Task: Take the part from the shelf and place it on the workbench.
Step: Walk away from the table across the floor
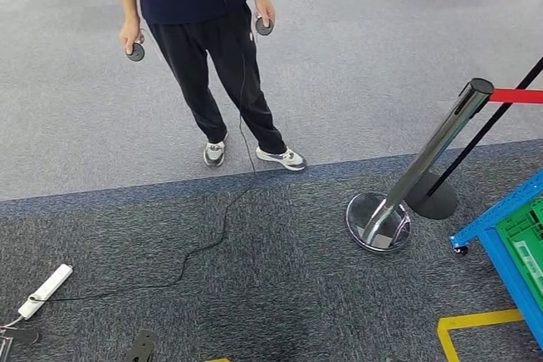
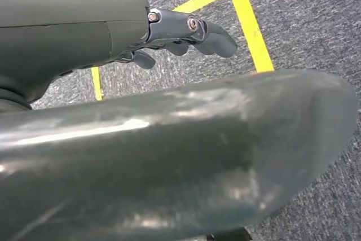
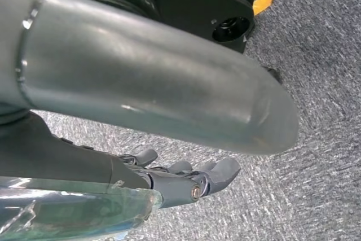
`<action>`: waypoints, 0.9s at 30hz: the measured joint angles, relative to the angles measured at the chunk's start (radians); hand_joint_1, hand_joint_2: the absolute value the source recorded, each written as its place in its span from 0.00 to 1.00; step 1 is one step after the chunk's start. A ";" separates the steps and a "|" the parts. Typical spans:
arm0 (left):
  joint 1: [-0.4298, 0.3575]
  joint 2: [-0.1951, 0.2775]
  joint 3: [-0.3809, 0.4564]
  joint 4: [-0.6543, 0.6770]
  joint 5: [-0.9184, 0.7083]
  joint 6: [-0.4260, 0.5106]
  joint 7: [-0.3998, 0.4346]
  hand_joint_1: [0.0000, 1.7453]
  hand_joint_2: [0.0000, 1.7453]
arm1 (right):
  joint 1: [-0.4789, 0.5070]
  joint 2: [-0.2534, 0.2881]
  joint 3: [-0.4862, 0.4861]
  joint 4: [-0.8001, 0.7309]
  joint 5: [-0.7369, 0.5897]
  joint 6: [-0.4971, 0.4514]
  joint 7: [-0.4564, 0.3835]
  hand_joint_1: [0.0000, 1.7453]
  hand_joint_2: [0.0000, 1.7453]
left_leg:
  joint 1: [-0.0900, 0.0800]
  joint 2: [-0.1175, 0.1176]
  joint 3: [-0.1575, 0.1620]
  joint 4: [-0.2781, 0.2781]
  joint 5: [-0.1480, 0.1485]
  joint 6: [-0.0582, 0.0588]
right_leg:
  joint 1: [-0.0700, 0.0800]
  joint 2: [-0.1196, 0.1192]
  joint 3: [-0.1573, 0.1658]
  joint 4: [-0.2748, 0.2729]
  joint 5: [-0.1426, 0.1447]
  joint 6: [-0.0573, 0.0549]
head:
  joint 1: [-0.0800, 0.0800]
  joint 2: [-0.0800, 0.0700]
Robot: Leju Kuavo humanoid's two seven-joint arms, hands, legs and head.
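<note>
A: What takes up most of the scene?

B: Grey carpet (image 1: 359, 31), with a darker band of it nearer the robot. A person (image 1: 204, 31) in dark clothes stands on the lighter stretch, well beyond the chrome stanchion (image 1: 410, 180), holding a round black controller (image 1: 135, 52) in one hand and another controller (image 1: 264, 26) in the other.

A: And the stanchion itself?

B: It leans, its round base (image 1: 377, 222) on the dark carpet, with a red belt (image 1: 515, 95) running off from its top. Just behind it sits a second, black base (image 1: 435, 197) with a thin black pole rising from it.

A: Where is the shelf?

B: A blue frame (image 1: 496, 226) on a castor stands just beside the stanchion base, at the edge of the head view, and a green bin (image 1: 529, 235) sits in it. I cannot tell whether the part is in there; no part is clear anywhere.

A: The hands?

B: The left hand (image 2: 183, 32) hangs over the carpet above yellow floor tape (image 2: 251, 26), fingers loosely extended and apart, holding nothing. The right hand (image 3: 187, 176) looks the same: fingers slack and spread over carpet, nothing in them.

A: Anything smaller?

B: A black cable (image 1: 217, 235) trails from the person across the dark carpet, away from the stanchion, toward a white power strip (image 1: 45, 290).
</note>
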 joint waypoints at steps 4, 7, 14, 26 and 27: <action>0.000 0.000 0.000 0.000 -0.001 0.000 0.000 0.00 0.00 | 0.000 0.000 0.000 0.000 0.000 0.000 0.000 0.00 0.00 | 0.003 0.000 0.000 0.000 0.000 -0.001 | 0.003 0.000 -0.001 0.002 -0.001 -0.001 | 0.000 0.000; 0.000 0.000 0.000 0.000 -0.003 -0.001 0.000 0.00 0.00 | 0.001 0.000 0.000 0.000 0.000 0.000 0.000 0.00 0.00 | 0.003 0.000 0.000 -0.001 0.001 -0.002 | 0.003 0.000 -0.002 0.004 -0.002 -0.002 | 0.000 0.000; 0.001 0.000 0.000 0.000 -0.008 -0.002 0.000 0.00 0.00 | 0.002 0.000 0.000 0.000 0.000 0.000 0.000 0.00 0.00 | 0.003 0.000 0.000 -0.001 0.002 -0.003 | 0.003 0.000 -0.003 0.007 -0.003 -0.003 | 0.000 0.000; 0.001 0.000 0.000 0.000 -0.008 -0.004 0.000 0.00 0.00 | 0.003 0.000 0.000 0.000 0.000 0.000 0.000 0.00 0.00 | 0.003 0.000 0.000 -0.001 0.002 -0.003 | 0.003 0.000 -0.004 0.007 -0.003 -0.004 | 0.000 0.000; 0.001 0.000 0.000 0.000 -0.008 -0.005 0.000 0.00 0.00 | 0.003 0.000 0.000 0.000 0.000 0.000 0.000 0.00 0.00 | 0.003 0.000 0.000 -0.001 0.001 -0.003 | 0.003 0.000 -0.004 0.007 -0.003 -0.004 | 0.000 0.000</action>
